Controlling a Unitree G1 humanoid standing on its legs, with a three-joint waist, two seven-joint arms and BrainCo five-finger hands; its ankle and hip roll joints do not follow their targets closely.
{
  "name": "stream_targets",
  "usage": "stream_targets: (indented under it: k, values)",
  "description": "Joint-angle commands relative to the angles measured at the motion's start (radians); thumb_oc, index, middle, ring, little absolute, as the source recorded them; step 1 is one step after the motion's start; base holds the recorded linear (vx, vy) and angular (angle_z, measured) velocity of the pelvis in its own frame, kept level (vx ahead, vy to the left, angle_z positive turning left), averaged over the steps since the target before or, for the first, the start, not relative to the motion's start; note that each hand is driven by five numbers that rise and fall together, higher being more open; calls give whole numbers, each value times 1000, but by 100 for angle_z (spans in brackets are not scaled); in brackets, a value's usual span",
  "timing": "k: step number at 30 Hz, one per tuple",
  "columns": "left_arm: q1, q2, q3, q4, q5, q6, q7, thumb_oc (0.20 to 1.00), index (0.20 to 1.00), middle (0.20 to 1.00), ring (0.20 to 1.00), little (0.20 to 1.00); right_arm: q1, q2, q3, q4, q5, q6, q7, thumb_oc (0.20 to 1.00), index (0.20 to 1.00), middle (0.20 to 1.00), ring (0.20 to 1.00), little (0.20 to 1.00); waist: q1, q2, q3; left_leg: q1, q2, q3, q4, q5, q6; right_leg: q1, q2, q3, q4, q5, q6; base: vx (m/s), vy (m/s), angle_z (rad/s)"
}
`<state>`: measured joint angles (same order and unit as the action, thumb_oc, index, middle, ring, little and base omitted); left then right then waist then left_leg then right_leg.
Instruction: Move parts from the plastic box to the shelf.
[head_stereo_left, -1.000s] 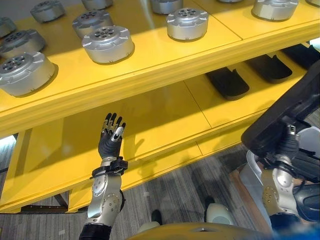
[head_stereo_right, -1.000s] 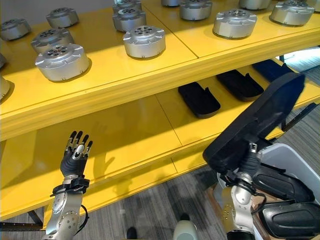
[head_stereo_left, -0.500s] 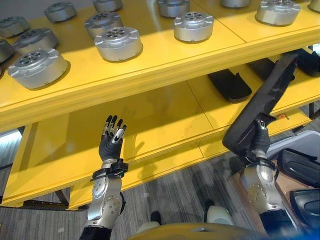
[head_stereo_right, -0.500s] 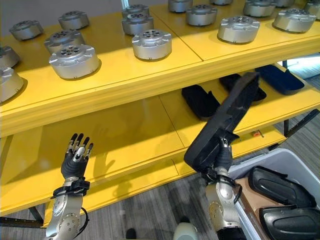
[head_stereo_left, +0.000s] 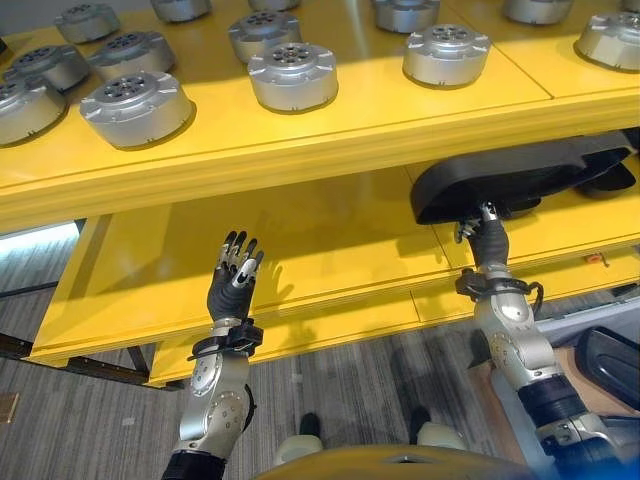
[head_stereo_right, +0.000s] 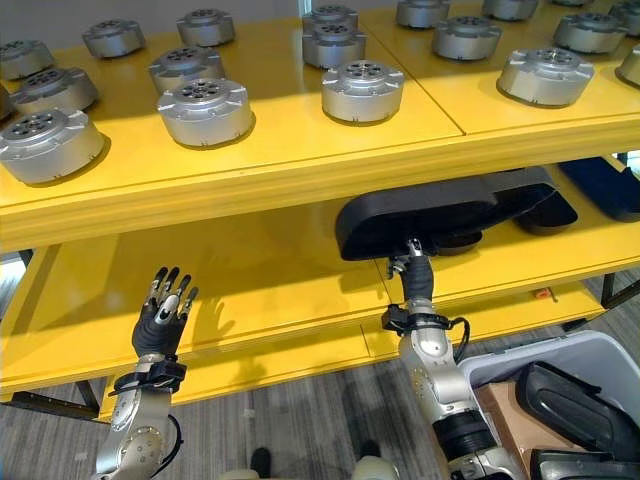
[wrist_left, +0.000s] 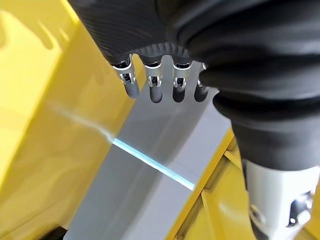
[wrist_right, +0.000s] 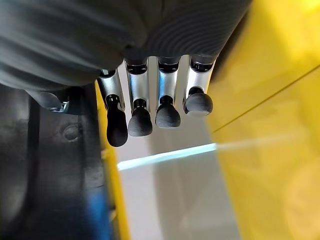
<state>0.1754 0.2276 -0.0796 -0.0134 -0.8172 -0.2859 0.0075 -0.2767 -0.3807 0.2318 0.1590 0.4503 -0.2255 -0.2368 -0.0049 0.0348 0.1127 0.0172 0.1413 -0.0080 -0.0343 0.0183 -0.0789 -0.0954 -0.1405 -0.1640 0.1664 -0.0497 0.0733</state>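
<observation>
Readable text: we find none in any view.
Yellow shelf (head_stereo_right: 300, 170): we see no label, number or sign on its boards or front edge.
Silver round parts (head_stereo_right: 205, 110): we make out only rings of holes on top, no markings.
Black part (head_stereo_right: 440, 212): its dark surface carries no print we can read.
Plastic box (head_stereo_right: 590, 350): we see no sticker or lettering on its wall.

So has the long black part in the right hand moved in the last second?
Yes. The black part has swung from upright to lying flat, now just under the upper shelf's edge, carried by the right hand.
</observation>
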Motion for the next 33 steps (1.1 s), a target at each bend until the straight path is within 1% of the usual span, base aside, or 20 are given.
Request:
stream_targets:
  k: [1, 4, 8, 15, 20, 21, 25, 26, 29, 33]
  values:
    - [-21, 91, -12, -110, -23, -24, -24, 1000, 1000, 1000, 1000, 1000, -234, 6, 2, 30, -12, -64, 22, 200, 200, 200, 200, 200, 29, -60, -18, 30, 44, -39, 35, -105, 5, 24, -87, 66, 33, -36, 62, 0, 0, 0]
    - [-22, 97, -14, -109, -26, -22, -25, 1000, 1000, 1000, 1000, 1000, -281, 9, 18, 69, -4, -57, 19, 200, 200, 200, 200, 200, 37, -64, -16, 27, 43, -44, 41, -109, 6, 24, -87, 66, 37, -35, 62, 0, 0, 0]
    - [-26, 103, -21, -104, -34, -19, -21, 1000, 1000, 1000, 1000, 1000, -370, 41, 75, 137, 36, -42, 32, 200, 200, 200, 200, 200, 55, -76, -9, 22, 38, -47, 61, -118, 7, 23, -90, 68, 48, -36, 63, -8, 13, -2]
    - [-36, 102, -25, -94, -35, -22, -12, 1000, 1000, 1000, 1000, 1000, -404, 109, 152, 188, 48, -12, 72, 200, 200, 200, 200, 200, 82, -89, 16, -10, 22, -64, 115, -140, 12, 15, -104, 63, 73, -41, 65, -17, 11, 2]
    - [-37, 103, -22, -93, -35, -23, -11, 1000, 1000, 1000, 1000, 1000, -408, 122, 171, 203, 45, -6, 80, 200, 200, 200, 200, 200, 88, -92, 22, -17, 17, -70, 128, -144, 13, 15, -109, 60, 77, -41, 66, -17, 19, 8]
    - [-44, 103, -16, -88, -30, -28, -3, 1000, 1000, 1000, 1000, 1000, -395, 162, 208, 240, 46, 6, 98, 200, 200, 200, 200, 200, 105, -98, 40, -31, 3, -79, 144, -150, 17, 13, -116, 62, 80, -39, 69, -63, 52, 13]
    - [-53, 103, -12, -92, -23, -31, 8, 1000, 1000, 1000, 1000, 1000, -355, 220, 255, 258, 67, 15, 123, 200, 200, 200, 200, 200, 115, -102, 68, -57, -8, -90, 179, -158, 20, 1, -123, 65, 100, -43, 69, -53, 23, 7]
    - [-53, 103, -12, -92, -23, -31, 8, 1000, 1000, 1000, 1000, 1000, -355, 220, 255, 258, 67, 15, 123, 200, 200, 200, 200, 200, 115, -102, 68, -57, -8, -90, 179, -158, 20, 1, -123, 65, 100, -43, 69, -47, 9, 12]
    - [-63, 103, -15, -87, -21, -31, 17, 1000, 1000, 1000, 1000, 1000, -331, 261, 291, 276, 82, 23, 142, 200, 200, 200, 200, 200, 124, -101, 99, -72, -18, -99, 205, -164, 21, -6, -127, 68, 118, -47, 67, -43, 11, 11]
    - [-73, 104, -17, -91, -19, -41, 28, 1000, 1000, 1000, 1000, 1000, -322, 286, 311, 288, 90, 23, 146, 200, 200, 200, 200, 200, 127, -95, 122, -86, -25, -103, 228, -172, 24, -17, -131, 69, 138, -53, 66, -32, 14, 8]
